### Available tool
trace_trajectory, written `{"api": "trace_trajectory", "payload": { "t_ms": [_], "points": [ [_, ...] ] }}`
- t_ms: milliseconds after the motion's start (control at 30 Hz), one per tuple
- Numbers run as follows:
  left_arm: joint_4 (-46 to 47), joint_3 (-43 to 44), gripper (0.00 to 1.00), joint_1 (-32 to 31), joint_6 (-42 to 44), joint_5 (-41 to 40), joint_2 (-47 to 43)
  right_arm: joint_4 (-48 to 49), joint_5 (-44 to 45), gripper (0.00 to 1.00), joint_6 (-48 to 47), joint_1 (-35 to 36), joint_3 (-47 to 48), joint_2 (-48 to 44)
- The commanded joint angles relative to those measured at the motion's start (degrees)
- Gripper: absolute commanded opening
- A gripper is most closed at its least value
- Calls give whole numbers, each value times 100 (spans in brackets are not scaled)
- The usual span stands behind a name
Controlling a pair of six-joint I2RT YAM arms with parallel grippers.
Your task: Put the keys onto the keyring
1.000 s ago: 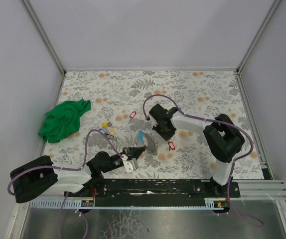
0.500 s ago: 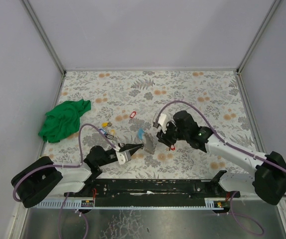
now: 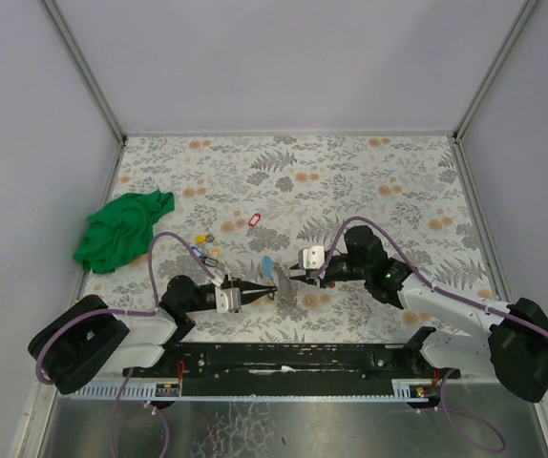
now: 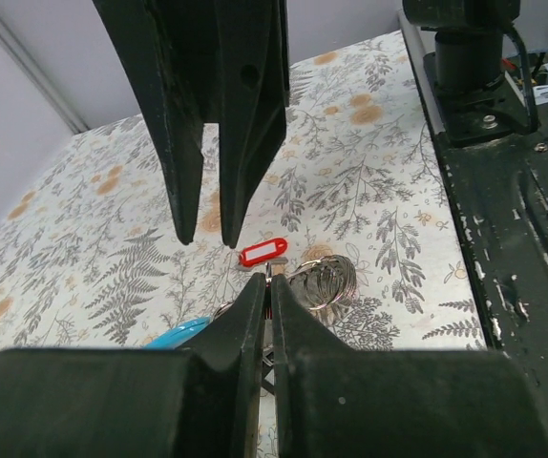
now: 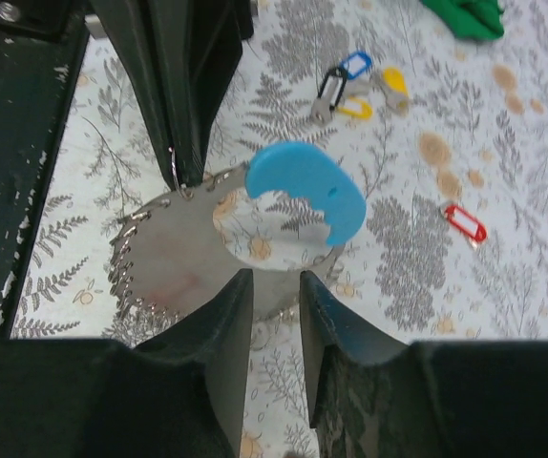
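Your right claw [image 5: 274,281] has risen, fingers apart at the keyring [image 5: 188,248] edge. It faces the left claw [image 4: 266,284], which stays clamped on it. The keys [image 5: 355,107] wait beyond, not yet on.

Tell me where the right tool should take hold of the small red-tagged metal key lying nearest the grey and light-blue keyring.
Pinch the red oblong plastic tag across its short width, coming straight down. It lies flat on the floral tabletop, so its long edges look like the best faces to pinch, and the open right tool hangs close by, pointing nearly sideways.
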Motion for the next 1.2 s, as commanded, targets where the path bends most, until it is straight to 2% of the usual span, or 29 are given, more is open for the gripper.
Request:
{"api": "trace_trajectory", "payload": {
  "t_ms": [0, 333, 533, 867, 1167],
  "points": [
    [634, 85, 0, 37, -135, 278, 5, 682, -890, 32, -276, -8, 41, -41],
    [753, 127, 0, 37, -233, 213, 69, 583, -1183, 28, -356, 119, 84, 125],
    [830, 127, 0, 37, -279, 119, 88, 459, -1035, 29, -290, 317, 184, 293],
    [841, 144, 0, 28, -310, 112, 132, 1042, -771, 30, 170, 496, 185, 442],
    [804, 145, 0, 3, -250, -128, 168, 1150, -880, 30, 406, 520, 158, 380]
  ]
}}
